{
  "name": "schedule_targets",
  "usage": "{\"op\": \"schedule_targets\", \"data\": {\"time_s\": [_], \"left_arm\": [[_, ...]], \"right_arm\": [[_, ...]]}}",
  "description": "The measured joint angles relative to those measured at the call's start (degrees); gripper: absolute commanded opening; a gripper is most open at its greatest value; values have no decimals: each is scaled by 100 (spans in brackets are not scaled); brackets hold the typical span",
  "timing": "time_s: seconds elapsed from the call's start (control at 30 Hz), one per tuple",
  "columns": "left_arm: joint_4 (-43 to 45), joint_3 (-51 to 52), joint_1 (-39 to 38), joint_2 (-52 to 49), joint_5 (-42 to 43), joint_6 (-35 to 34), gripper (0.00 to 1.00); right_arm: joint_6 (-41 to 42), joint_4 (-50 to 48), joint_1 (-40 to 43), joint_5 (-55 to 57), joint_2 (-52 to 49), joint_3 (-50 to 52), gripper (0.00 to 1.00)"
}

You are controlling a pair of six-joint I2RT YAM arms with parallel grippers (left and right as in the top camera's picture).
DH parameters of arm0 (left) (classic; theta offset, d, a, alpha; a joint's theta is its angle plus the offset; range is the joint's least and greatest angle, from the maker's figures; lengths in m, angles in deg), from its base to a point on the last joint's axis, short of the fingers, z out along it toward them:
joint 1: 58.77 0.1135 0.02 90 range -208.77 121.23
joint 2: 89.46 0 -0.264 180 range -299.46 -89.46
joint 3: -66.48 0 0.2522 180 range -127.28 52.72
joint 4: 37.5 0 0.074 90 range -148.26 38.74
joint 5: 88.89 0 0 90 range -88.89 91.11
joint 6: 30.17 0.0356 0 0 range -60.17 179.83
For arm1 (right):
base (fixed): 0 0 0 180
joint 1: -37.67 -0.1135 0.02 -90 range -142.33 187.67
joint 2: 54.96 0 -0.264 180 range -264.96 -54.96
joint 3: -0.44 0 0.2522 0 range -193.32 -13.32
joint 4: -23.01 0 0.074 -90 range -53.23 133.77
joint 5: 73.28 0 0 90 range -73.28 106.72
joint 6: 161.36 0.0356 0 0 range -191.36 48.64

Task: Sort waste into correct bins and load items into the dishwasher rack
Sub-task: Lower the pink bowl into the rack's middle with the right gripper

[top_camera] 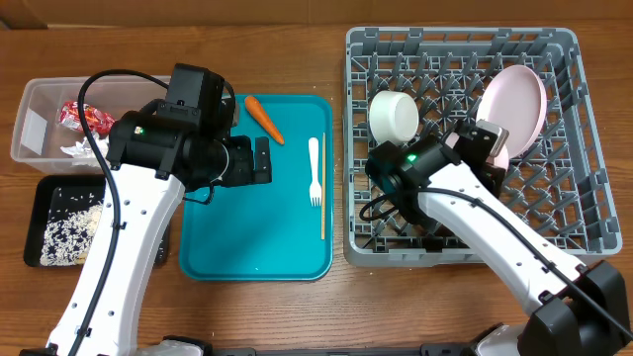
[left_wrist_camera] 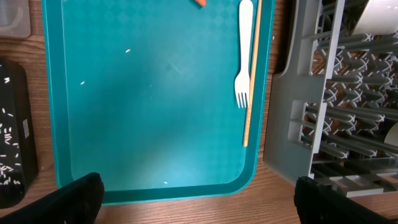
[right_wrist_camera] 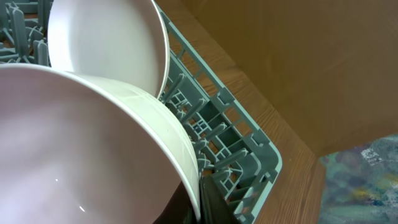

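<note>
My left gripper hangs open over the teal tray, with nothing between its dark fingers. A white fork and a wooden chopstick lie on the tray's right side, and an orange carrot lies at its top. Inside the grey dishwasher rack, my right gripper is shut on the rim of a pale bowl. A pinkish plate stands beside it. A white cup lies at the rack's left.
The clear tub at the far left holds a red wrapper and a white napkin. Below it, the black tray holds rice grains. A few grains dot the teal tray.
</note>
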Motion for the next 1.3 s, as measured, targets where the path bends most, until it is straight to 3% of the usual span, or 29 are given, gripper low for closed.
{"op": "schedule_targets", "data": {"time_s": [0.7,1.3], "left_arm": [[0,0,0,0,-17,-2,100],[0,0,0,0,-17,0,100]], "right_arm": [[-74,-933,-229,-59,-190,608,4],[-190,-872,-455,592,-920,608,4]]}}
